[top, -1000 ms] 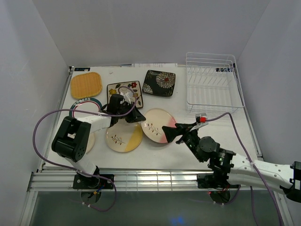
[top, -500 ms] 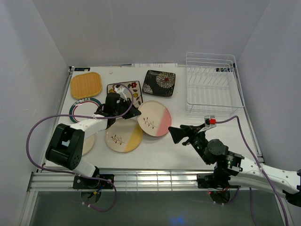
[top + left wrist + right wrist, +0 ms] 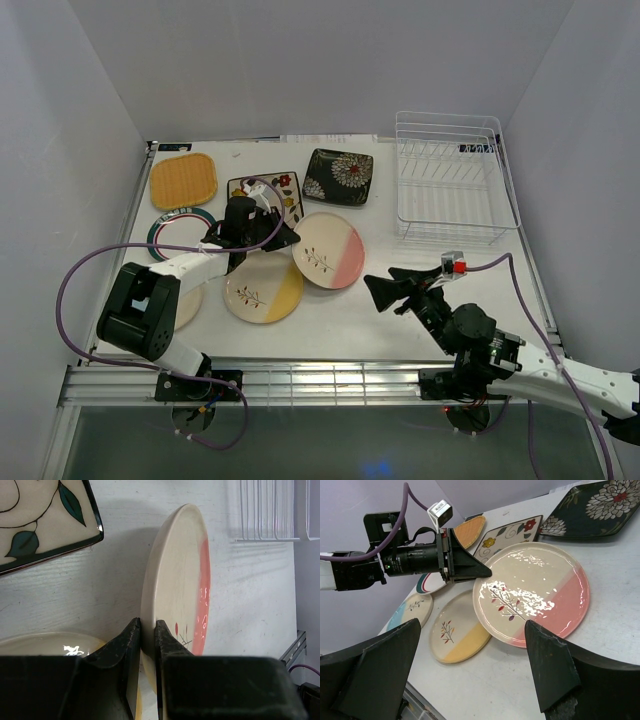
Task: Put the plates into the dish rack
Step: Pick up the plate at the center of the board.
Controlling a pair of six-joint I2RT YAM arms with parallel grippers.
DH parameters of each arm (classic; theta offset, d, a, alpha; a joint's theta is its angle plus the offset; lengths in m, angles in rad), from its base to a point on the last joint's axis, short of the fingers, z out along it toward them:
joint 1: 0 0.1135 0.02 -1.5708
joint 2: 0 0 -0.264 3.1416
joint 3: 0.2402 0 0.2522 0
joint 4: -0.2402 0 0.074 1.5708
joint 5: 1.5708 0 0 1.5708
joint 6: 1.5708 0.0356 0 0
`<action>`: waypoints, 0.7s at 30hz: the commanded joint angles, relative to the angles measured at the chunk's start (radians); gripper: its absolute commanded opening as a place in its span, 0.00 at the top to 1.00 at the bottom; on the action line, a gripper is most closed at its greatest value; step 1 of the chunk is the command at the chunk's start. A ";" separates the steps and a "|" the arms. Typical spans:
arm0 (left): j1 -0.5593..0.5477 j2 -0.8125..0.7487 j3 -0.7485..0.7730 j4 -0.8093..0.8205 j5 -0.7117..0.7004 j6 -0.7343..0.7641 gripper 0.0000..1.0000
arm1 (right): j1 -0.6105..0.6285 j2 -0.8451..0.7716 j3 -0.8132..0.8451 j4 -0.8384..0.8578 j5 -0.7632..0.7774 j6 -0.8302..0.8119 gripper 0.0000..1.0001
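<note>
My left gripper point(image 3: 287, 238) is shut on the left rim of the pink-cream plate point(image 3: 331, 250), near the middle of the table. In the left wrist view the fingers point(image 3: 131, 639) pinch the plate's edge point(image 3: 176, 575), and the plate tilts up off the table on that side. My right gripper point(image 3: 384, 290) hangs open and holds nothing, to the right of the plate and nearer the front. Its wrist view looks across the pink-cream plate point(image 3: 535, 592) to the left gripper point(image 3: 482, 573). The white wire dish rack point(image 3: 455, 180) stands at the back right with nothing in it.
On the table lie the orange square plate point(image 3: 184, 180), cream floral plate point(image 3: 266, 194), black floral plate point(image 3: 340, 176), green-rimmed plate point(image 3: 178, 226), yellow-cream plate point(image 3: 263, 290) and blue-cream plate point(image 3: 187, 306). White walls close in three sides.
The left gripper has tipped the pink-cream plate up and drawn it a little back and left. The right gripper has pulled away from the plate, toward the right and the front.
</note>
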 commanded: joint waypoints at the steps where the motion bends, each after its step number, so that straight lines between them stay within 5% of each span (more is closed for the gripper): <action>1: 0.005 -0.059 0.004 0.052 -0.026 0.031 1.00 | 0.006 0.018 0.014 0.042 0.059 -0.018 0.10; 7: 0.006 -0.070 0.001 0.058 -0.036 0.036 1.00 | 0.006 0.095 0.051 0.026 0.001 -0.054 0.10; 17: 0.006 -0.105 -0.013 0.063 -0.019 0.030 1.00 | 0.006 -0.118 -0.036 0.040 0.033 -0.171 0.10; 21: 0.005 -0.140 -0.019 0.063 -0.025 0.033 1.00 | 0.006 -0.066 -0.018 -0.007 0.007 -0.150 0.10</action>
